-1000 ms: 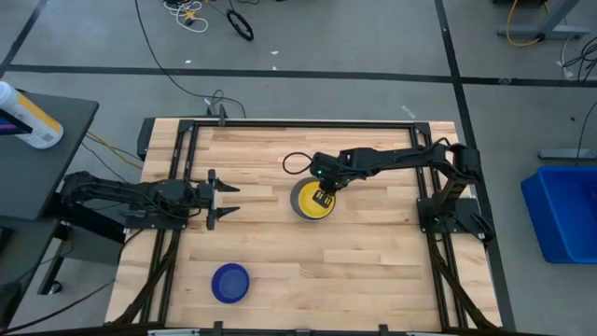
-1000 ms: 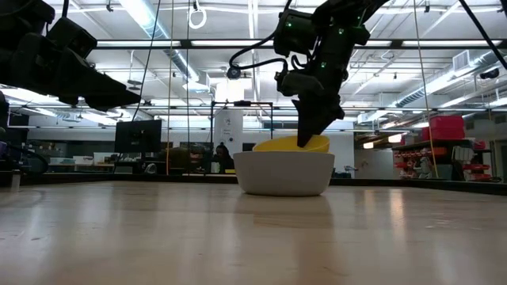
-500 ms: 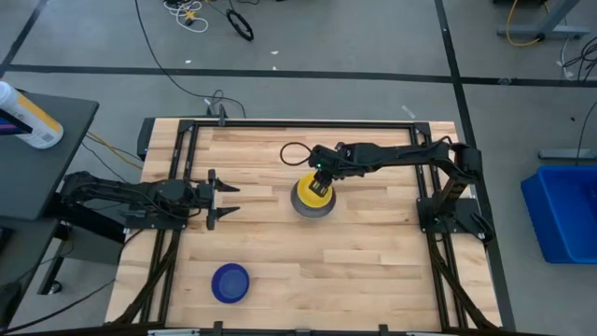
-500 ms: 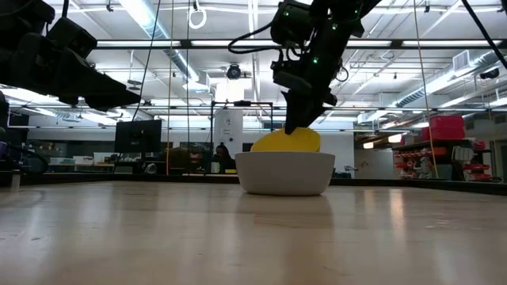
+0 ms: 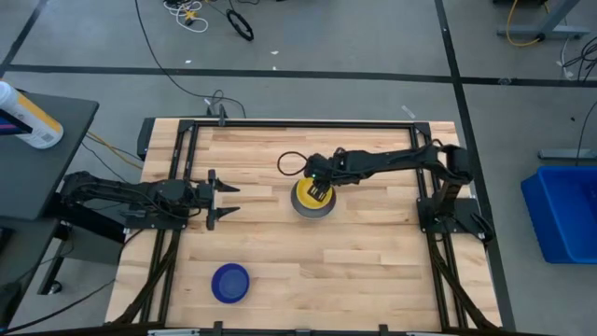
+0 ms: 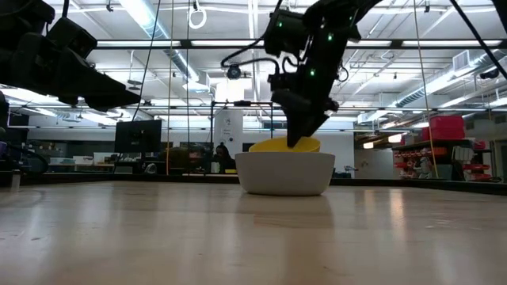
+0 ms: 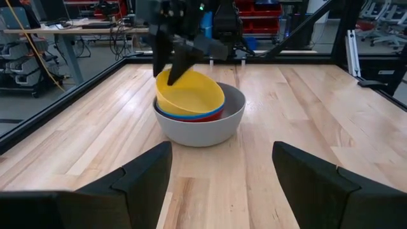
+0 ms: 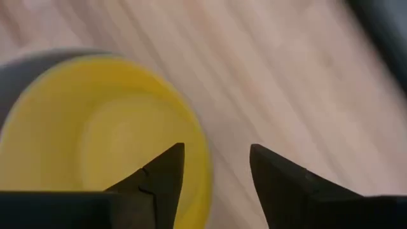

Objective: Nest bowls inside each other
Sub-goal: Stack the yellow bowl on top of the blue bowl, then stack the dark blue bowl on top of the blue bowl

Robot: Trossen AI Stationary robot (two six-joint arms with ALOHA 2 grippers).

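Note:
A grey bowl (image 7: 203,130) stands upright at the table's middle. A red bowl (image 7: 208,117), a light blue bowl (image 7: 181,116) and, on top, a tilted yellow bowl (image 7: 191,95) sit nested in it. My right gripper (image 8: 216,147) is open above the yellow bowl's rim, pointing steeply down, with one finger over the bowl's inside and one outside. A dark blue bowl (image 5: 230,283) sits alone on the table near the front left. My left gripper (image 5: 227,201) waits open at the table's left, level and facing the stack. My right gripper (image 5: 319,191) has its open fingers on either side of the yellow bowl's rim (image 8: 202,166), coming from above. Whether either finger touches the rim, I cannot tell. The yellow bowl rests tilted in the stack.
A black frame (image 5: 298,124) runs around the wooden table top. A cable loop (image 5: 291,164) hangs from the right arm just beyond the stack. Bare wood lies between the stack and the dark blue bowl.
My right gripper has opened and let go of the yellow bowl, turned its wrist and shifted slightly toward the table's back. The yellow bowl has settled lower into the stack, still tilted.

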